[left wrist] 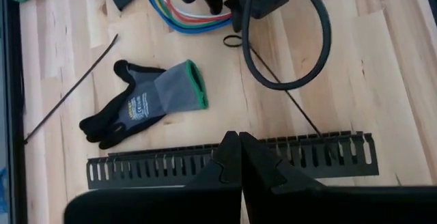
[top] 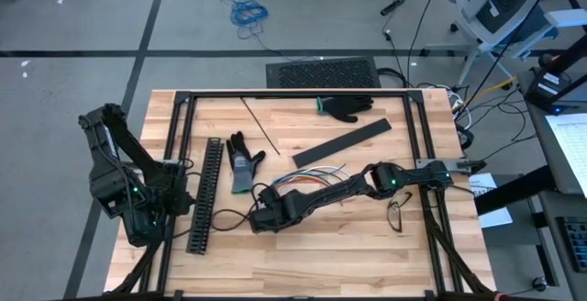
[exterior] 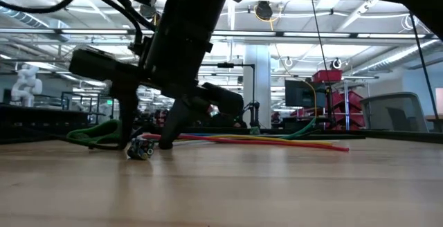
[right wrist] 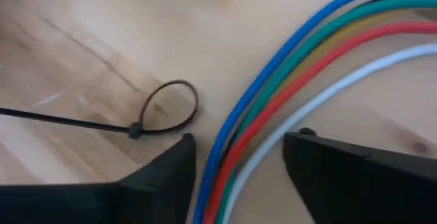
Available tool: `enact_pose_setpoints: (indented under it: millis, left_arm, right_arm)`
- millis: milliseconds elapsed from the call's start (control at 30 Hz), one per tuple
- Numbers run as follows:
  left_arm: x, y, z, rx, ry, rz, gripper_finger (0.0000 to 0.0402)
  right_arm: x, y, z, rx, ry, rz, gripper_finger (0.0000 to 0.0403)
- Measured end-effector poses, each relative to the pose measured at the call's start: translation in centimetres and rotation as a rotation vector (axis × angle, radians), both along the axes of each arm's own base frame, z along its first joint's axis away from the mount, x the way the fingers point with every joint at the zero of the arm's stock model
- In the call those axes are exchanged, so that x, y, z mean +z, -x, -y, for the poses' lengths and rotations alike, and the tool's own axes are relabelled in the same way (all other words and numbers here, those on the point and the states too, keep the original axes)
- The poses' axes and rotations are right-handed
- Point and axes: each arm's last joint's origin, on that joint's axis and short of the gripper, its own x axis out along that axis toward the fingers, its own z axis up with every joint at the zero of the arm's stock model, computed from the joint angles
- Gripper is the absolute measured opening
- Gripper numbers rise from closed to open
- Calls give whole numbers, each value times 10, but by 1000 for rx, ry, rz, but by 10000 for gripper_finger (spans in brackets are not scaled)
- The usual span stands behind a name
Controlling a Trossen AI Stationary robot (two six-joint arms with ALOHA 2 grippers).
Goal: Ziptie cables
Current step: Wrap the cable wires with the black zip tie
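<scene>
Right gripper (right wrist: 239, 166) is reaching low across the middle of the wooden table (top: 321, 255), its fingers standing apart and straddling the cables (right wrist: 321, 53). In the right wrist view the blue, green, red and white wires are running side by side through the gap between the two dark fingers; neither finger is visibly pressing on them, so they are bracketed, not clamped. Just beside the bundle a black zip tie (right wrist: 160, 111) is lying flat on the wood, already looped into a small ring, its tail trailing away; the loop is lying beside the cables, not around them.

In the high view the cables (top: 316, 174) are fanning out from under the right arm near the table's centre, with the right gripper (top: 260, 217) at the arm's far end. In the low view the coloured wires (exterior: 277, 141) are lying flat on the tabletop behind the gripper.

Left gripper (left wrist: 239, 162) is waiting at the table's left edge, fingers pressed together and holding nothing, hovering over the black slotted cable channel (left wrist: 300, 157).

Other items: a grey-and-black work glove with green cuff (left wrist: 147, 104) is lying between the channel and the cables; a second black glove (top: 347, 106) is lying near the far edge; a flat black strip (top: 341, 142) is lying diagonally just beside it; a long straight zip tie (top: 260, 127) is lying apart.
</scene>
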Motion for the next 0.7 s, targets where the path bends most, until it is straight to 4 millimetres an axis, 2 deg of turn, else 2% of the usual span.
enact_pose_setpoints:
  millis: [67,167,200,300,433,600,633,700]
  left_arm:
    - [0,0,0,0,-4,-2,0]
    - [0,0,0,0,-4,-2,0]
    - [0,0,0,-1,-3,-2,0]
    - [0,0,0,-1,-5,-1,0]
    - [0,0,-1,3,-23,22,0]
    - [2,-1,-3,0,-69,82,0]
    - [2,-2,-3,-7,-81,90,0]
    - [2,-2,-3,-6,-101,116,0]
  right_arm:
    - [-4,5,-3,-9,17,-38,148]
    - [-4,10,-12,26,51,-58,46]
    - [-4,11,-14,40,64,-61,26]
    - [-4,15,-20,46,78,-83,19]
    - [12,34,-32,47,112,-167,12]
    - [52,61,-49,-39,190,-159,12]
    - [64,65,-53,-63,216,-120,12]
    - [102,78,-56,-115,242,-30,12]
